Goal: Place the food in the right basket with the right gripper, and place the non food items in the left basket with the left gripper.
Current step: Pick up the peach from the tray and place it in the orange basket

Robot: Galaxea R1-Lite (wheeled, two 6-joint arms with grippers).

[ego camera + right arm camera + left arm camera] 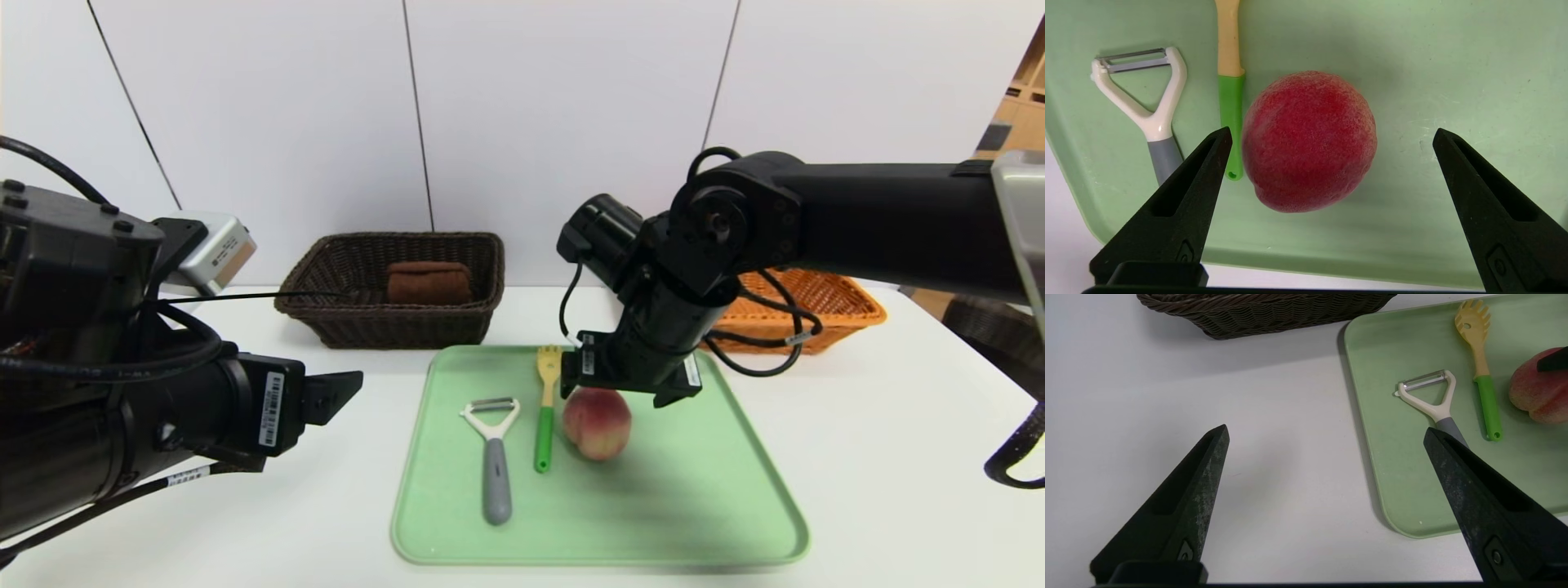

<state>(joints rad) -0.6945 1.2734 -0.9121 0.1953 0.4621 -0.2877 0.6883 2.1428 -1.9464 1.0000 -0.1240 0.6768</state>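
Peach [1309, 143] on green tray [653, 523], just right of the fork [545, 408]. Right gripper [1332, 130] above it, fingers spread wide, nothing gripped. Left gripper [1326, 426] left of tray, likewise open and holding nothing. Peeler [495, 465] left of fork; brown towel [429, 283] in dark basket [400, 327], far left; orange basket [833, 322] far right.

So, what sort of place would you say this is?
Probably a robotics lab or test station: two robot arms work over a white table, where the green tray holds a peach and a peeler.
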